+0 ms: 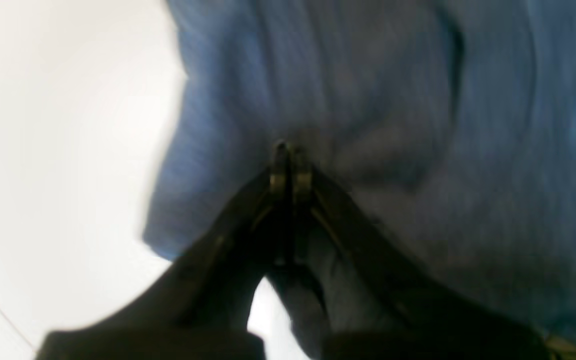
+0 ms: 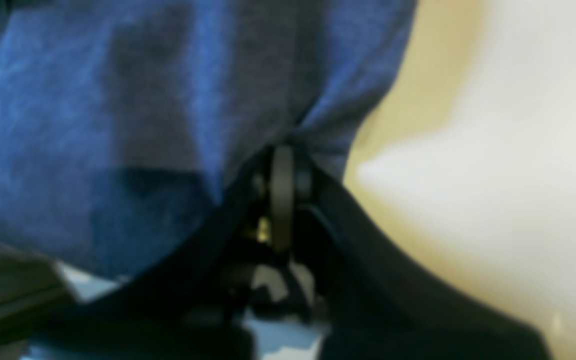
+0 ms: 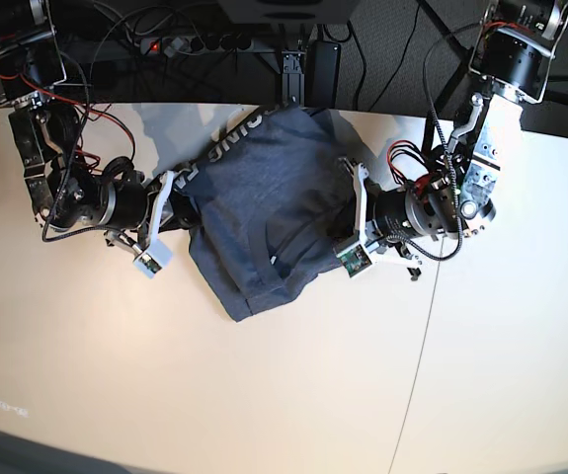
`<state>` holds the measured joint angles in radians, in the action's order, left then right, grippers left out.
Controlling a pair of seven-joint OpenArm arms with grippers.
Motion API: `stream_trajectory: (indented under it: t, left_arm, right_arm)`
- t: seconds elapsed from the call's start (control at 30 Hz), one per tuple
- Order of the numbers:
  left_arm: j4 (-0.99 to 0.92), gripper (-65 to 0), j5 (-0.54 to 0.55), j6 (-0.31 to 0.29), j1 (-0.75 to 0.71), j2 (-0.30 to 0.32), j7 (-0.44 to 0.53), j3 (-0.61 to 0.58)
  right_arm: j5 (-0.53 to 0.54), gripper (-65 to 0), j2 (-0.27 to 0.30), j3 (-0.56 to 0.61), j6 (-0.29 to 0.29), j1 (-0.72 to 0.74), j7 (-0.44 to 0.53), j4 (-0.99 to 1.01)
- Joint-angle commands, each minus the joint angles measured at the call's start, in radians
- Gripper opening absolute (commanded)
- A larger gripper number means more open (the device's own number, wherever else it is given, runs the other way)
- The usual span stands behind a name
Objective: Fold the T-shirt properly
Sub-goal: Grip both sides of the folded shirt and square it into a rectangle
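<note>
The blue-grey T-shirt [image 3: 264,212] lies bunched and partly folded over itself at the middle of the table, with white lettering [image 3: 232,133] showing along its far left edge. In the base view my left gripper [image 3: 328,212] reaches in at the shirt's right side. Up close, the left gripper [image 1: 288,150] is shut with the T-shirt [image 1: 393,100] pinched at its tips. My right gripper [image 3: 189,205] meets the shirt's left edge. The right wrist view shows the right gripper [image 2: 283,157] shut, with the T-shirt [image 2: 118,125] gathered at the fingertips. Both wrist views are blurred.
The pale table [image 3: 264,395] has a seam [image 3: 424,336] running down its right part. A power strip and cables [image 3: 195,44] lie beyond the far edge. Loose wires hang around both arms.
</note>
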<state>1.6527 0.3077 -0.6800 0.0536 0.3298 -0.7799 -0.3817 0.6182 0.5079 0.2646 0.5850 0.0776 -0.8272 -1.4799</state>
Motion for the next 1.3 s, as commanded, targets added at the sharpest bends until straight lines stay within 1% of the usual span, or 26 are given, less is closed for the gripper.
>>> stream_trajectory:
  t: [0.0,0.13,0.23,0.33,0.4,0.47,0.53,0.63,0.73,0.8,0.87,1.07,1.27]
  left_arm:
    - [0.014,-65.0,0.018,-0.018,0.022,0.002,0.021,0.004]
    - [0.014,-65.0,0.017,-0.018,0.040,0.002,0.037,0.004]
    - [0.014,-65.0,0.018,-0.018,0.051,0.003,0.042,0.004]
    - [0.015,-65.0,0.040,-0.018,0.052,0.003,-0.023,0.004]
    - [0.016,-65.0,0.101,-0.018,0.052,0.007,-0.094,0.005]
    - [0.016,-65.0,0.192,-0.018,0.052,0.018,-0.163,0.004]
    - [0.016,-65.0,0.282,-0.018,0.052,0.037,-0.205,0.004]
    - [0.021,-65.0,0.384,-0.018,0.052,0.075,-0.233,0.004]
    - [0.042,-65.0,0.421,-0.018,0.052,0.113,-0.246,0.005]
    - [0.058,-65.0,0.440,-0.018,0.051,0.136,-0.253,0.010]
    - [0.060,-65.0,0.480,-0.018,0.048,0.155,-0.265,0.011]
    - [0.060,-65.0,0.484,-0.018,0.002,0.195,-0.273,0.011]
    - [0.060,-65.0,0.488,-0.018,-0.049,0.200,-0.267,0.011]
  right_arm:
    - [-0.012,-65.0,0.012,-0.005,-0.009,-0.026,-0.041,-0.030]
    - [-0.032,-65.0,0.012,-0.034,-0.009,-0.119,-0.041,-0.108]
    - [-0.031,-65.0,0.010,-0.078,-0.009,-0.161,-0.040,-0.141]
    - [-0.030,-65.0,0.010,-0.125,-0.009,-0.173,-0.033,-0.147]
    - [-0.026,-65.0,0.010,-0.150,-0.009,-0.172,-0.033,-0.147]
    - [-0.008,-65.0,0.010,-0.169,-0.008,-0.172,-0.033,-0.147]
    - [-0.008,-65.0,0.010,-0.174,-0.009,-0.172,-0.033,-0.147]
    - [-0.009,-65.0,0.010,-0.174,-0.009,-0.172,-0.010,-0.147]
    - [-0.012,-65.0,0.010,-0.182,-0.009,-0.159,0.032,-0.148]
    - [-0.013,-65.0,0.010,-0.182,-0.009,-0.131,0.030,-0.148]
    - [-0.012,-65.0,0.009,-0.182,-0.009,-0.098,0.031,-0.148]
    - [-0.024,-65.0,0.006,-0.182,-0.009,-0.022,0.030,-0.147]
    - [-0.028,-65.0,-0.002,-0.182,-0.009,-0.009,0.030,-0.141]
